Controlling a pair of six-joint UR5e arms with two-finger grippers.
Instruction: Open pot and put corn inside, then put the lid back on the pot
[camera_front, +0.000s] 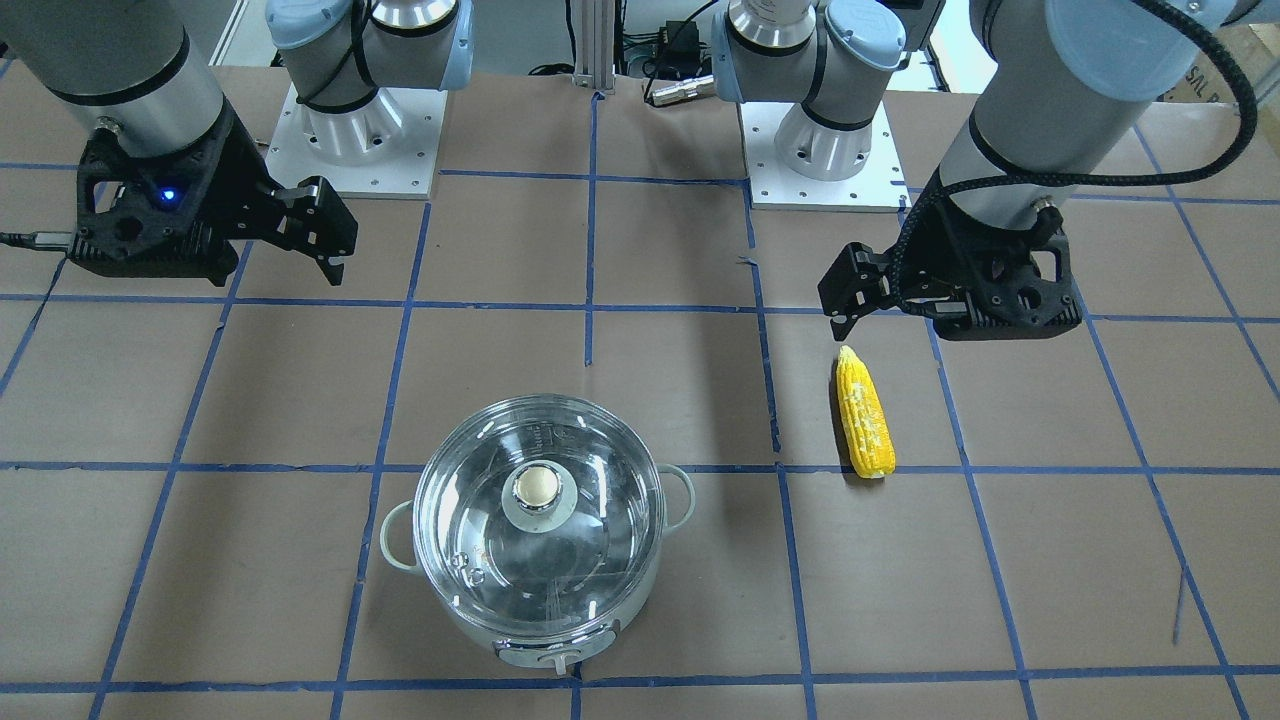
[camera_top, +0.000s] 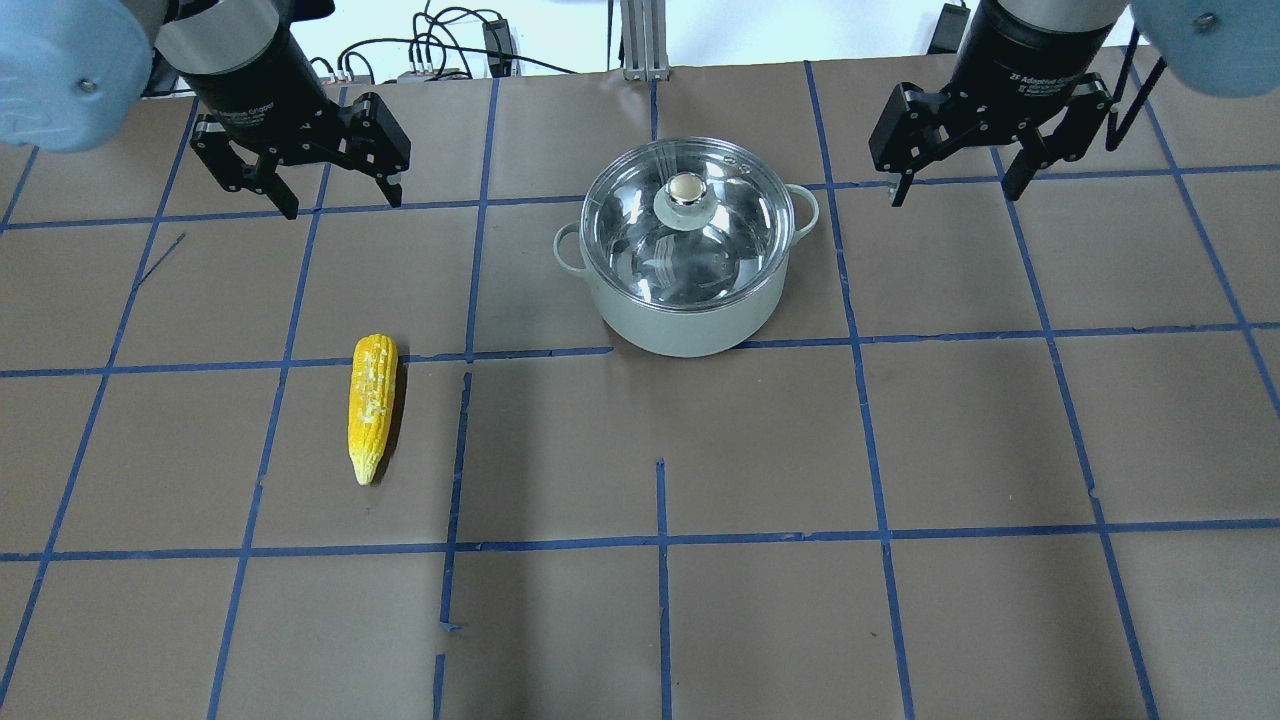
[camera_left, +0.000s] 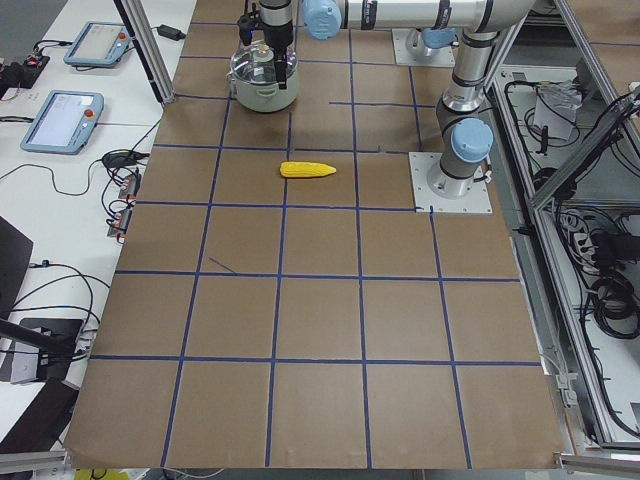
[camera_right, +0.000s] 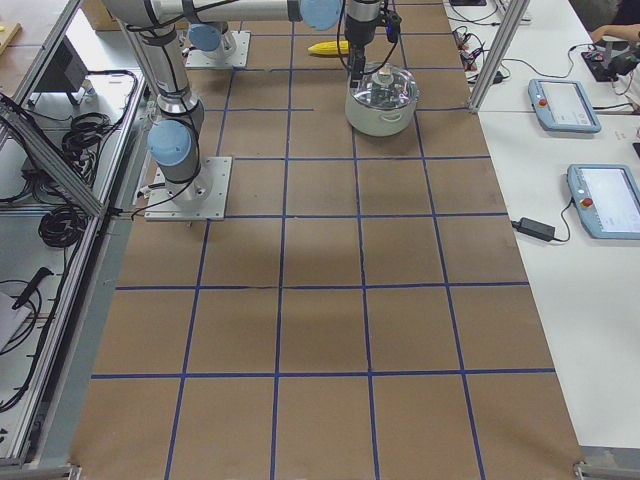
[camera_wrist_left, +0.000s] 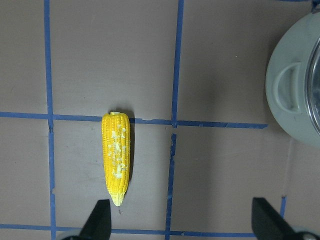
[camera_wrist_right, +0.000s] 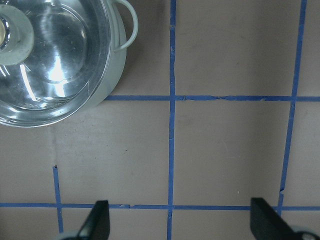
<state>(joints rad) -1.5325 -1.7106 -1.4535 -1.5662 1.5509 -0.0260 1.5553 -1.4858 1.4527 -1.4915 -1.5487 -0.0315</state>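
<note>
- Progress — nothing in the task is done yet: the round clear glass lid (camera_top: 700, 245) with its gold-brass knob sits closed on the pale grey-green, steel-lined pot (camera_top: 690, 315), so lifting the lid, loading the corn and covering the pot again are all left.
- The yellow tapered ear of corn (camera_top: 371, 405) lies flat on the brown, blue-taped counter (camera_top: 760, 450), well apart from the pot. Read on the overhead view, with 12 o'clock away from the robot, it is at about 8 o'clock of the pot, its pointed end aimed at 6 o'clock.
- The pot stands on the far half of the counter, near the middle, with one loop handle at 9 o'clock and the other at 3 o'clock.
- The left gripper (camera_top: 342, 200) hangs clear above the counter, pointing down, at roughly 9 to 10 o'clock of the pot. Its jaws are spread wide and carry nothing; its wrist camera looks down on the corn, whose tip lies near one finger.
- The right gripper (camera_top: 955, 190) hovers at about 2 to 3 o'clock of the pot, also pointing down, its jaws equally wide apart and empty, and off to the side of the lid's knob.
- Judged from this, the right arm is the one nearer the lid and the left the one nearer the corn.
</note>
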